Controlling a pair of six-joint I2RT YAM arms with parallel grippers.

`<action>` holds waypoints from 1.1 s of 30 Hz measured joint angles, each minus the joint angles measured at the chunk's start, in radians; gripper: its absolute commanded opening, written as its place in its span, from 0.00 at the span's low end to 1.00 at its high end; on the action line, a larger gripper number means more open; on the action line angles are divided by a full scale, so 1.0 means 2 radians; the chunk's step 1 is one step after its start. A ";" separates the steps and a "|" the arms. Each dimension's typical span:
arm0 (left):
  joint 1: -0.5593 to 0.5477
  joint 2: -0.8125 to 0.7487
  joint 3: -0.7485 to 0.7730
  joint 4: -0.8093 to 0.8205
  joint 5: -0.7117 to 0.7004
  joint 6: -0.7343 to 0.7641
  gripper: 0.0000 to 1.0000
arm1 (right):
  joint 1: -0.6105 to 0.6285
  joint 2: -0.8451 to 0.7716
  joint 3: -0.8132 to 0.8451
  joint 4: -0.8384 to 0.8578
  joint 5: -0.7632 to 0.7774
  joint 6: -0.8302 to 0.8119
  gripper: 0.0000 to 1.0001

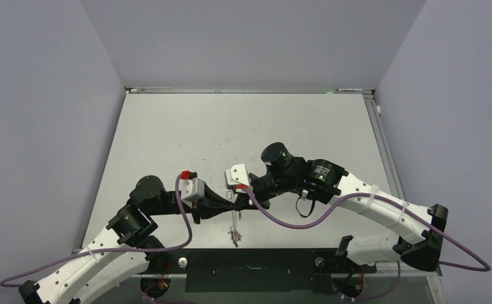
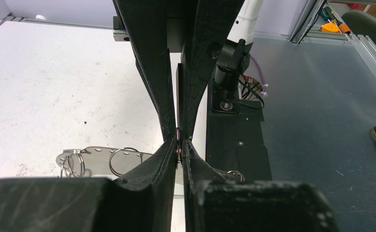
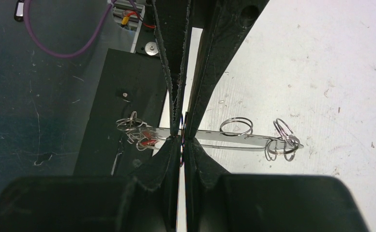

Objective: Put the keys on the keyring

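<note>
My left gripper (image 1: 227, 202) (image 2: 178, 150) and right gripper (image 1: 242, 195) (image 3: 181, 145) meet tip to tip above the table's near edge. Both are shut on one thin metal piece, seen edge on, with a bluish-purple tint; I cannot tell whether it is a key or a ring. Below them lies a flat silver strip (image 3: 234, 137) (image 2: 96, 155) (image 1: 234, 223) with small holes and several wire rings (image 3: 282, 140) strung on it. A tangle of rings with a red key head (image 3: 146, 141) sits at its near end. A green key shows. A large wire loop shows.
The strip's near end reaches the black base plate (image 1: 256, 269) at the edge of the white table (image 1: 230, 126). Purple cables (image 1: 294, 223) loop from both wrists. Grey walls close in the left, right and back.
</note>
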 measured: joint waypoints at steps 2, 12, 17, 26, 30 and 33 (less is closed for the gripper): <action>0.000 0.000 0.000 0.000 0.000 0.000 0.00 | 0.000 0.000 0.000 0.000 -0.001 0.000 0.05; 0.000 -0.025 0.000 -0.006 -0.026 0.011 0.00 | 0.000 -0.006 -0.013 0.042 0.005 0.018 0.51; 0.006 -0.059 -0.006 0.004 -0.038 0.013 0.00 | 0.000 -0.021 -0.022 0.081 0.020 0.029 0.60; 0.036 -0.076 -0.021 0.029 -0.036 0.002 0.00 | -0.010 -0.094 -0.083 0.176 0.050 0.058 0.60; 0.050 -0.082 -0.026 0.044 -0.029 -0.011 0.00 | -0.010 -0.113 -0.105 0.218 0.051 0.074 0.55; 0.060 -0.086 -0.031 0.065 -0.019 -0.025 0.00 | -0.010 -0.116 -0.118 0.238 0.051 0.083 0.53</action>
